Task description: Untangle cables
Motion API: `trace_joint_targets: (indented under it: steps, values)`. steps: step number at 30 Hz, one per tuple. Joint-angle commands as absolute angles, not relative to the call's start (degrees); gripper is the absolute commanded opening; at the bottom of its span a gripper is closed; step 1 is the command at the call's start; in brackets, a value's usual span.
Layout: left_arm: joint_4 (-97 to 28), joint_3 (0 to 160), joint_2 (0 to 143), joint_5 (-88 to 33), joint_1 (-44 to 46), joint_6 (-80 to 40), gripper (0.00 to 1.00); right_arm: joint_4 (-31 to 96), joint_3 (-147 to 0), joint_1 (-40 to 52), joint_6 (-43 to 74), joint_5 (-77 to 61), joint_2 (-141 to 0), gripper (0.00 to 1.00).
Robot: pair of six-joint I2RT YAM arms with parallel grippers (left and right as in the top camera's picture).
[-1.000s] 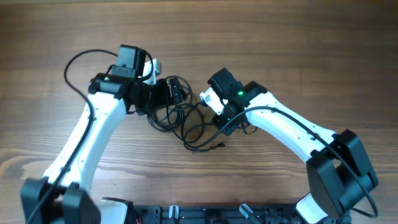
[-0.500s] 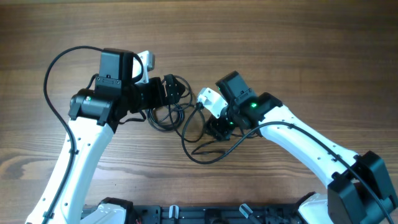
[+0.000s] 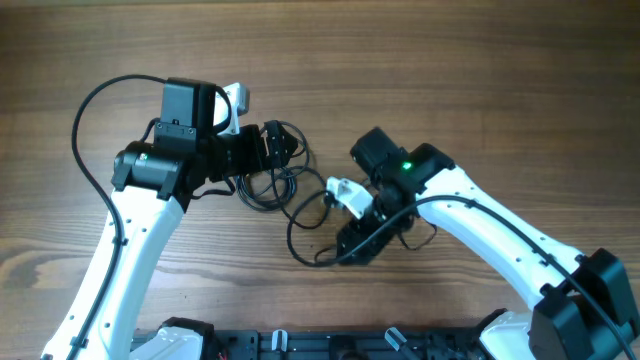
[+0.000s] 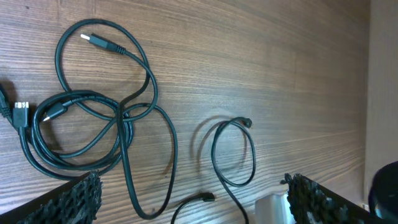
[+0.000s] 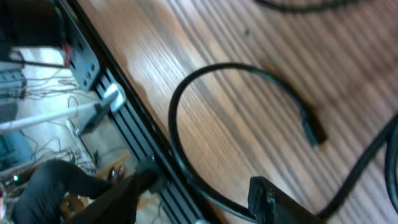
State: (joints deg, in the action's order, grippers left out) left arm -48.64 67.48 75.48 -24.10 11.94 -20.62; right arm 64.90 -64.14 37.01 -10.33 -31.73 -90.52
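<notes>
The cables (image 3: 262, 188) are thin black cords lying in a loose tangle on the wooden table, just under my left gripper (image 3: 283, 150). In the left wrist view they form a coil (image 4: 74, 134) at the left, one plug end (image 4: 93, 40) at the top, and a small separate loop (image 4: 233, 152). My left gripper (image 4: 196, 202) stands wide open above them and holds nothing. My right gripper (image 3: 352, 247) is nearer the front edge, jaws apart. One black cord (image 5: 205, 180) runs between its fingers (image 5: 267, 196), and that cord's plug end (image 5: 314, 132) lies free on the wood.
A black rail (image 3: 300, 345) runs along the table's front edge, close to the right gripper, and shows in the right wrist view as a black rail (image 5: 124, 115) with clutter beyond it. Bare wood lies behind and to both sides.
My right gripper has swung from beside the tangle toward the front edge, and the cord loop stretched that way. The left arm's elbow swung left early on, then held still.
</notes>
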Motion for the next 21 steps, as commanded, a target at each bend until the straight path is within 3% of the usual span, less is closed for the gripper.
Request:
trace_joint_targets:
  steps: [1, 4, 10, 16, 21]
  values:
    - [-48.03, 67.79, 75.88, -24.58, 11.73, -19.88, 1.0, 67.18, -61.25, 37.28, -2.02, -23.57, -89.56, 0.54]
    - [-47.66, 67.79, 75.88, -24.1, 11.73, -19.88, 1.0, 65.39, -58.04, 37.28, 9.15, -9.3, -89.58, 0.55]
    - [-47.33, 67.79, 75.88, -23.97, 11.73, -19.88, 1.0, 53.98, -57.56, 37.93, 7.44, -9.23, -89.69, 0.59]
    - [-47.05, 67.79, 75.88, -23.97, 11.73, -19.88, 1.0, 46.19, -49.89, 46.39, 12.73, -3.22, -89.69, 0.58]
    - [-46.94, 67.79, 75.88, -23.97, 11.73, -19.88, 1.0, 46.0, -49.69, 46.81, 13.96, -1.93, -89.78, 0.51]
